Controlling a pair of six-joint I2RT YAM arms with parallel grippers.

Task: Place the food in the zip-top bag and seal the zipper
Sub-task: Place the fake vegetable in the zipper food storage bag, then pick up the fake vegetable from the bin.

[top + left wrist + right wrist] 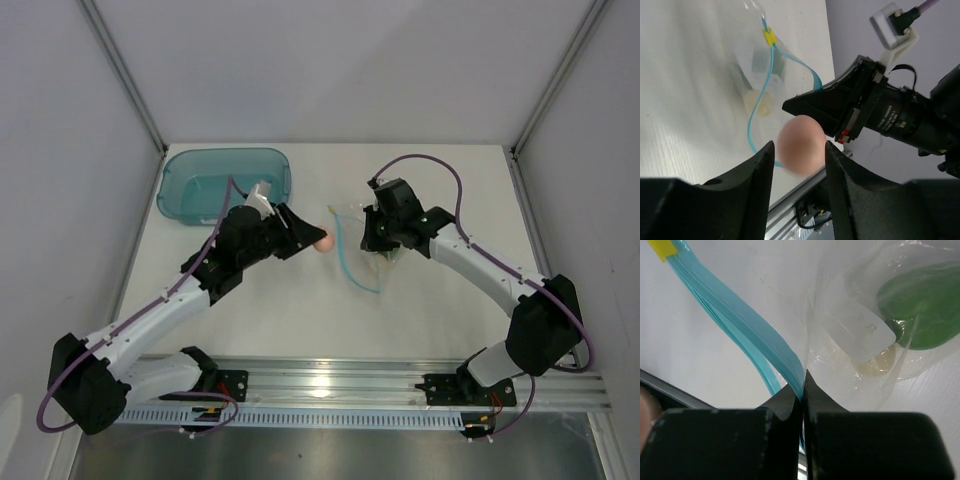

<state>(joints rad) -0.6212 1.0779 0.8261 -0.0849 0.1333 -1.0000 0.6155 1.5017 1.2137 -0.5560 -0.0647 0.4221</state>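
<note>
The white surface (300,310) fills the floor of a booth with plain pale grey walls (330,60). A ribbed aluminium rail (330,385) runs along its near edge, where both arms are bolted. A teal translucent tub (225,152) sits at the far left corner, well apart from the bag.

The zip-top bag (850,300) lies crumpled near the middle of the surface. Its light-blue zipper (740,320) curls toward the near side in a loose open loop. The right end effector (803,390) is pinched narrow on that zipper, with the strip caught between its black fingers. The left end effector (312,239) hangs just left of the bag's mouth, clamping a pink ball (801,144) between its two pads.

The right wrist view sees best into the bag. A green pepper (925,300) lies there, with a cream ball (875,362) just beside it, pale through the plastic. The overhead view shows mostly the right end effector in that spot. The left wrist view alone shows the white lettering on the right arm's black wrist housing (890,117), too blurred to read. A small round embossed mark (870,329) on a clear tab in the bag is also illegible. A yellow slider tab (769,36) sits at the zipper's far end.
</note>
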